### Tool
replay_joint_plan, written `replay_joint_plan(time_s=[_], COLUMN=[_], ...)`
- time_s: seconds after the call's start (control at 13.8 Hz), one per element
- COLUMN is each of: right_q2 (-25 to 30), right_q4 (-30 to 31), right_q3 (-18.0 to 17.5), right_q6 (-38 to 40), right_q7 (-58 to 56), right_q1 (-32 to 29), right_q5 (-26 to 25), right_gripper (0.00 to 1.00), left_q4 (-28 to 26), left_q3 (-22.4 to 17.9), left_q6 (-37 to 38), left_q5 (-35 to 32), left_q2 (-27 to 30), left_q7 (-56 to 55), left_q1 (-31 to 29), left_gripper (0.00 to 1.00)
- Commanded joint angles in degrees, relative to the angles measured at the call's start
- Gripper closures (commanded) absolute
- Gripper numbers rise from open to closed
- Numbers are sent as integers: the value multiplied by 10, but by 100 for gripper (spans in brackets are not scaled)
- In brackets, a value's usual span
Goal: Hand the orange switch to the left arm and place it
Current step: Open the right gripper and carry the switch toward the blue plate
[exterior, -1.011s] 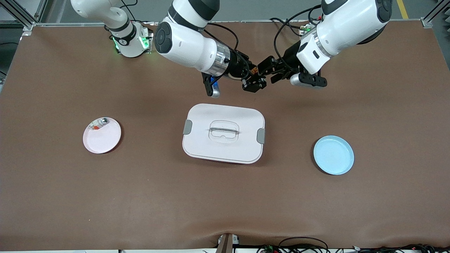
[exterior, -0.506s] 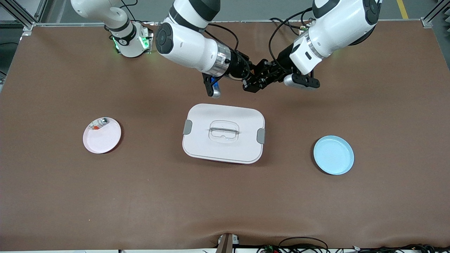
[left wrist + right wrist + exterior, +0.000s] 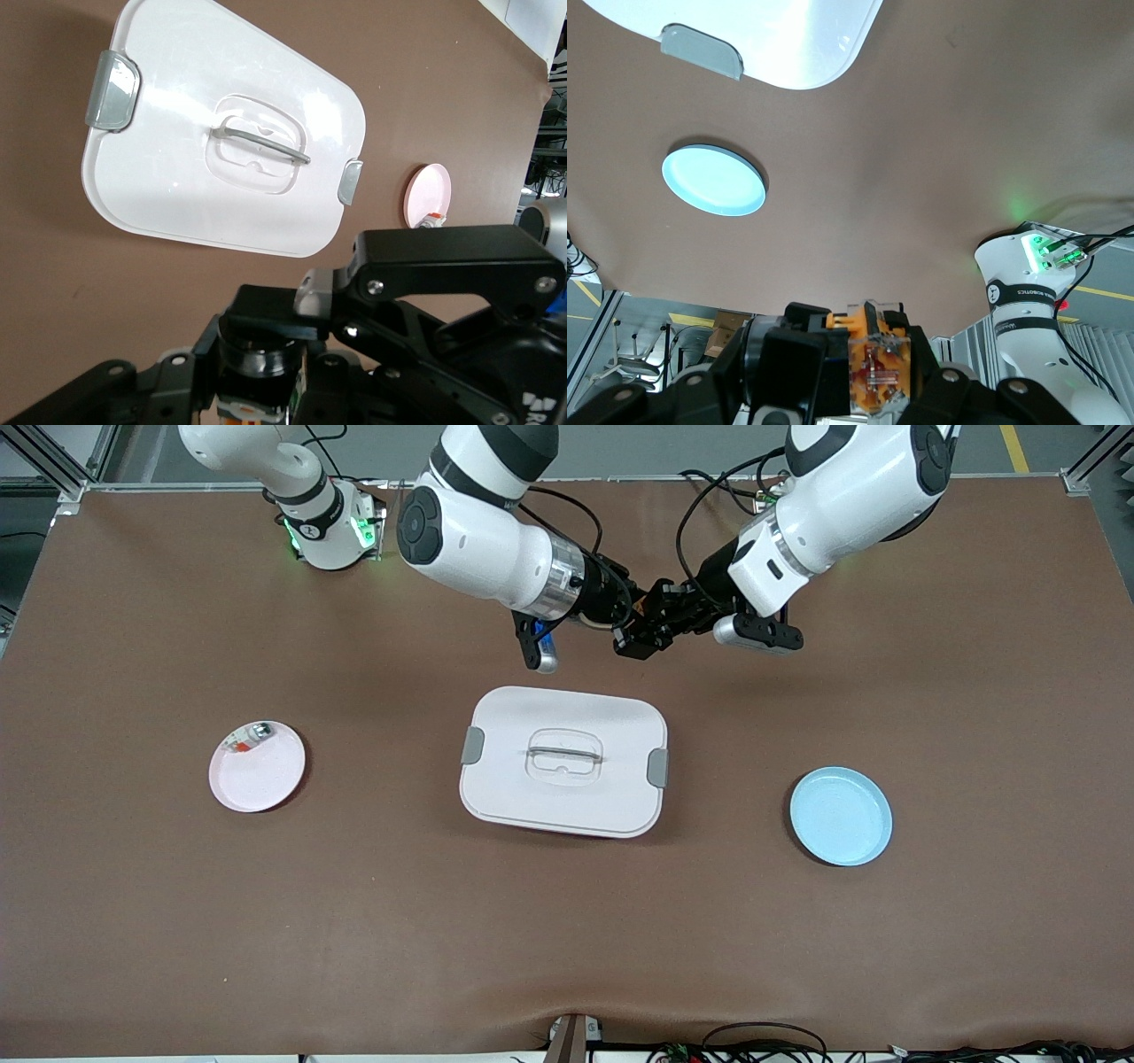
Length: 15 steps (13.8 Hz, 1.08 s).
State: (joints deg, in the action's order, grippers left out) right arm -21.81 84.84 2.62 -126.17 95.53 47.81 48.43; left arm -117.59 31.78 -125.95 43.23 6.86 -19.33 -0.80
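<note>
Box point(image 3: 563, 762) between two plates point(image 3: 257, 766) point(image 3: 841, 816)

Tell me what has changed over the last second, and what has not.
The left end effector moved in toward the right end effector above the table, farther from the front camera than the box, and closed on the orange switch that the right one still holds. The box, the pink plate and the blue plate stayed put.

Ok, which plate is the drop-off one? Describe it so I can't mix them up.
Start at the white box mid-table. Toward the left arm's end lies the pale blue plate, probably the drop-off. Unlike the pink plate toward the right arm's end, it holds nothing.
</note>
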Motion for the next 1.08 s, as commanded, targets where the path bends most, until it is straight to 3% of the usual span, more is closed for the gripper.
replay_joint_plan(time_s=[0.0, 0.29, 0.43, 0.51, 0.58, 1.01], right_q2=[-2, -2, -1, -1, -1, 1], right_q4=[-15, -15, -15, -15, -15, -28], right_q3=[5, 5, 5, 5, 5, 5], right_q6=[0, 0, 1, 1, 1, 8], right_q7=[8, 8, 7, 8, 8, 5], right_q1=[7, 7, 6, 6, 6, -3], right_q5=[11, 11, 11, 11, 12, 14], right_gripper=[84, 75, 52, 33, 2, 0], left_q4=[-2, 13, 31, 32, 32, 32], left_q3=[6, 6, 6, 6, 6, 6], left_q6=[13, 62, 94, 104, 112, 139], left_q5=[-1, -25, -103, -131, -150, -262], left_q2=[-3, -2, -4, -4, -4, -16], left_q7=[17, 67, 75, 89, 107, 273], left_q1=[-16, -71, -90, -99, -109, -168], left_gripper=[100, 100, 100, 100, 100, 100])
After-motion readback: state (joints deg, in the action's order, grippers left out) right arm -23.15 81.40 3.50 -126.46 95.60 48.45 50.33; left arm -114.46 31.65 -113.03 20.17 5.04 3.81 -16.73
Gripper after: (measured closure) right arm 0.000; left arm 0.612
